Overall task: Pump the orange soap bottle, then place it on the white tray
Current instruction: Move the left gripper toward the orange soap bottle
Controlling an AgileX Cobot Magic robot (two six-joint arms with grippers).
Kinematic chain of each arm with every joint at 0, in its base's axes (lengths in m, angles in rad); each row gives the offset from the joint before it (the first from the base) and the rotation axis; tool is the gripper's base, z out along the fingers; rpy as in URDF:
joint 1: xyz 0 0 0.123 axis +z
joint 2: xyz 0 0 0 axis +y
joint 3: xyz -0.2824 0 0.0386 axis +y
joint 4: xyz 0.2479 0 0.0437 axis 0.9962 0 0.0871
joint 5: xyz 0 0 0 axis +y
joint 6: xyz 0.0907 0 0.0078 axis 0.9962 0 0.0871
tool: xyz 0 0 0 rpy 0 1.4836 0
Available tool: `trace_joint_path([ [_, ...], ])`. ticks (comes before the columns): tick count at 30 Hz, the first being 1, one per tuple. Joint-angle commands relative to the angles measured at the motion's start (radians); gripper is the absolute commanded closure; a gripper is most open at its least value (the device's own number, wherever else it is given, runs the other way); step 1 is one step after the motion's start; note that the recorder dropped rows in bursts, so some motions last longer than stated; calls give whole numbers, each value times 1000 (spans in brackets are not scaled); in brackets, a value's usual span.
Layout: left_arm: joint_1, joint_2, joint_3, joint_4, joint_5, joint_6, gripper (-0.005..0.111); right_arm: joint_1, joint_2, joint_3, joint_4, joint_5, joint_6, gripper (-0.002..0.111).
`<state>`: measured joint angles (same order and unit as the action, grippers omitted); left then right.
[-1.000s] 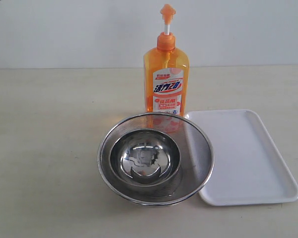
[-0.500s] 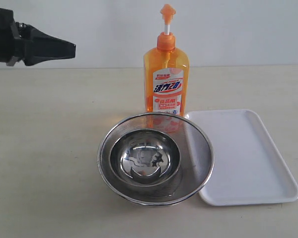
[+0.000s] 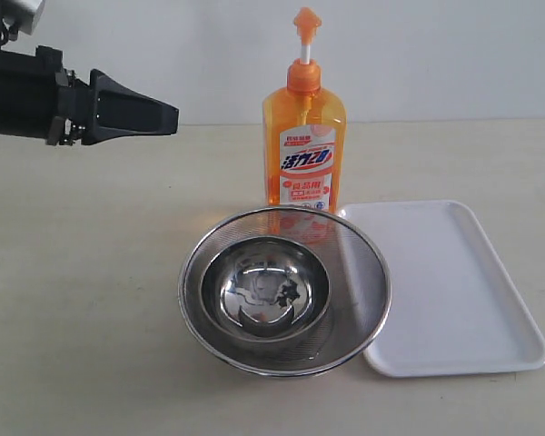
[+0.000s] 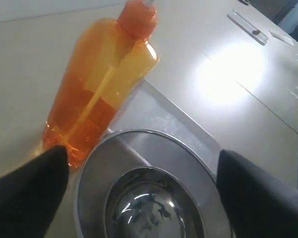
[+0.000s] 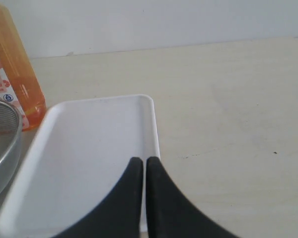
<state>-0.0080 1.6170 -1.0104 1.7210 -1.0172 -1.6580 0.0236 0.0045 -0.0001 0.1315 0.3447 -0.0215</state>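
1. Tabletop (image 3: 91,272), pale beige and matte, carries everything you see; a plain light wall stands behind it.
2. Your white tray (image 3: 454,291) lies flat on the right in the exterior view, long side running away from the camera, with nothing on it.
3. Your round steel mesh strainer (image 3: 359,282) sits front and centre, and its right rim overlaps the tray's left edge in that view.
4. Your orange soap bottle (image 3: 304,145) stands upright on the table, not on the tray. It is just behind the strainer and beside the tray's far left corner. Whether it touches the strainer cannot be told. Its pump head (image 3: 306,20) is up on the white stem.
5. A steel bowl (image 3: 265,291) rests inside the strainer, left of its centre.
6. Your left gripper (image 3: 171,120) hangs above the table at upper left, well apart from the bottle and pointing toward it. In the left wrist view its fingers (image 4: 35,188) stand wide apart, holding nothing.
7. Your right gripper (image 5: 144,159) appears only in the right wrist view, above the tray's near end, with its jaws pressed together on nothing.
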Motion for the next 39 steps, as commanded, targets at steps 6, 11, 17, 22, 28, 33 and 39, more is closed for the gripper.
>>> trace_joint_path([
  [6,-4,0,-6,-5,50,39,9,-3,-5,0,-4,-11,-2,108],
  [11,-4,0,-6,-20,-23,325,10,-3,-5,0,-4,-11,-2,108],
  [17,-4,22,-6,-54,-60,764,10,-3,-5,0,-4,-11,-2,108],
  [22,-4,119,-6,-205,-71,849,10,-3,-5,0,-4,-11,-2,108],
  [28,-4,285,-12,-333,-194,994,10,-3,-5,0,-4,-11,-2,108],
  [33,-11,395,-62,-348,-204,994,10,-3,-5,0,-4,-11,-2,108],
  [39,-84,483,-201,-293,-204,951,10,-3,-5,0,-4,-11,-2,108],
])
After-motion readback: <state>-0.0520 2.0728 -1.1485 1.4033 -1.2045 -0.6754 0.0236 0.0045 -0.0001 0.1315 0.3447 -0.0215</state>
